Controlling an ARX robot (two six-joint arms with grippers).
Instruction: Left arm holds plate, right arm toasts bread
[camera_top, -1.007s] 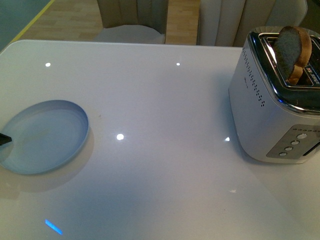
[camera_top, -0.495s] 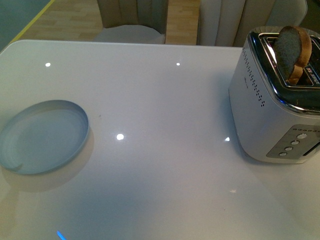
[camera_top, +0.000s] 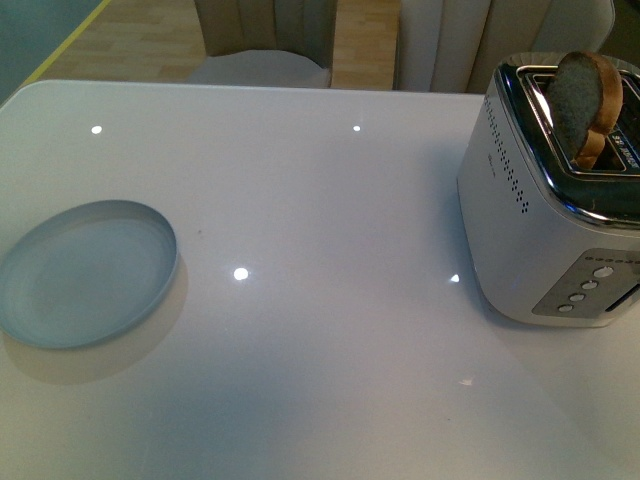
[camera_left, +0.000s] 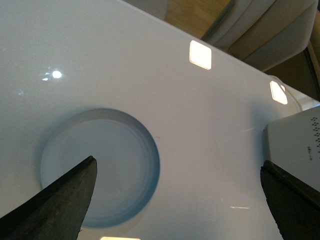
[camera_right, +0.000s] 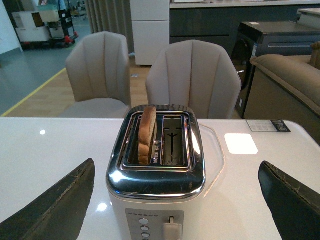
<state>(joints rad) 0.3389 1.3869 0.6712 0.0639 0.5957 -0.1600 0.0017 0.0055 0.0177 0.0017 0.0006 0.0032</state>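
While bread (camera_right: 147, 134) stands in the toaster (camera_right: 156, 177), both splayed hands hover apart.

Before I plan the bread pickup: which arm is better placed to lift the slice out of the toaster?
Right. Its open pincer faces the toaster with the bread standing in one slot. The left pincer hangs over the plate.

Front view overlooks the table (camera_top: 330, 200); wrist views share its toaster (camera_right: 156, 165).
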